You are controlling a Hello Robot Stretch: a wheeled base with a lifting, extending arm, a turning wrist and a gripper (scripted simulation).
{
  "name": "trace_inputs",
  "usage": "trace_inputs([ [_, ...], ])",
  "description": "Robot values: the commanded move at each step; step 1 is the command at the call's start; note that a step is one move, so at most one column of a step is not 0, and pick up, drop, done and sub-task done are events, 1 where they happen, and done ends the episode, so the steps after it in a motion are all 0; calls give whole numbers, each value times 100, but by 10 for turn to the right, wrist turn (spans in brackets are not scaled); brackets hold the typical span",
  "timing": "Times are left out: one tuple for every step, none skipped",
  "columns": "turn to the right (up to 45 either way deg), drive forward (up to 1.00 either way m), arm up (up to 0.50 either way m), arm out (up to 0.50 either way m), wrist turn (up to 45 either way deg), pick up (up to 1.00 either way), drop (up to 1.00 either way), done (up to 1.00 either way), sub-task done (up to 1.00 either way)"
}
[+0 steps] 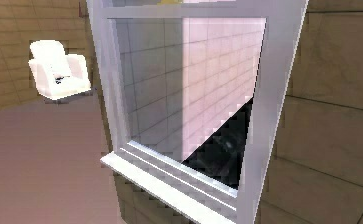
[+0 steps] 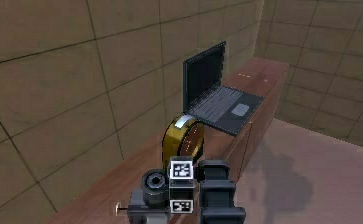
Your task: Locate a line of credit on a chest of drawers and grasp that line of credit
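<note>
A long brown wooden chest of drawers [image 2: 266, 76] runs along the tiled wall in the arm side view. On its top stands an open dark laptop [image 2: 218, 90]. Nearer stands a round yellow thing with a dark face [image 2: 182, 138]. The arm's end with its two white marker squares [image 2: 181, 172] rises at the bottom edge, just in front of that yellow thing. Right of the squares sits the gripper [image 2: 130, 208], low over the wooden top. Its far end is hard to make out, so I cannot tell whether it holds anything.
In the forward view a white-framed window [image 1: 189, 95] stands close ahead, its sill [image 1: 159, 175] jutting out. A white armchair [image 1: 57, 68] sits at the far left on a brownish floor. Beige tiled walls enclose the chest; open floor lies at the arm side view's right.
</note>
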Motion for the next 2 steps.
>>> trace_inputs([
  [0, 0, 0, 0, 450, 0, 0, 0, 0],
  [0, 0, 0, 0, 450, 0, 0, 0, 0],
])
